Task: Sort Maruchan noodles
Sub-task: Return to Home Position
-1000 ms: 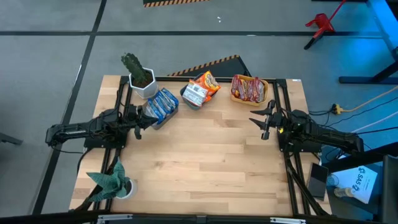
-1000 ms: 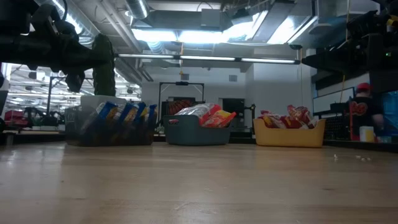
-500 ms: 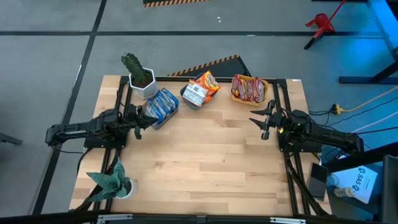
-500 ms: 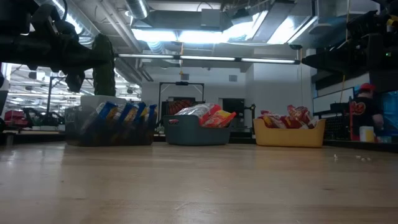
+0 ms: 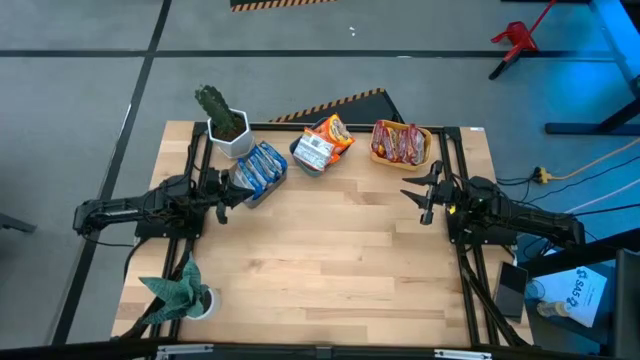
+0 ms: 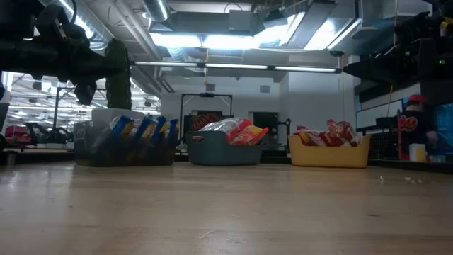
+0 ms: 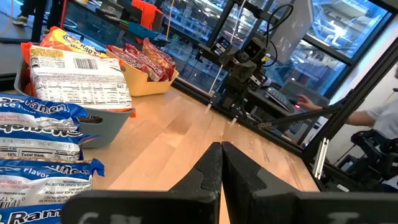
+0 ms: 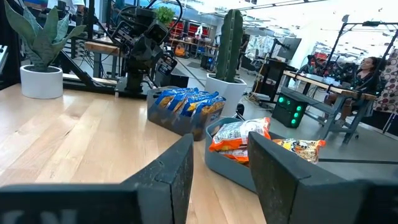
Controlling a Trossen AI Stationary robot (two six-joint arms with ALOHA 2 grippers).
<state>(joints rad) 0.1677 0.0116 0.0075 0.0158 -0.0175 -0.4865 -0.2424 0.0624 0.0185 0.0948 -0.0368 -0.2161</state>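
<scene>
Three sorted lots are lying along the far edge of the table (image 5: 340,260): blue packets (image 5: 262,167) are standing on edge in the dark bin (image 6: 83,149), orange and silver-white packets (image 5: 322,142) are sharing the teal bin (image 6: 212,153), and red packets (image 5: 397,142) are filling the yellow bin (image 6: 329,157). No loose packet is showing on the boards. The left gripper (image 7: 221,146) is hanging just beside the dark bin, clenched with its fingers pressed together and nothing between them. The right gripper (image 8: 219,142) is sitting near the yellow bin but apart from it, fingers spread and carrying nothing. Judging by this, the sorting itself is looking finished and the step in hand is the parking of both arms. The next move is calling for no grasp, only for both arms to stay at rest. One open question is whether the teal bin's two colours are meant to be sharing.
</scene>
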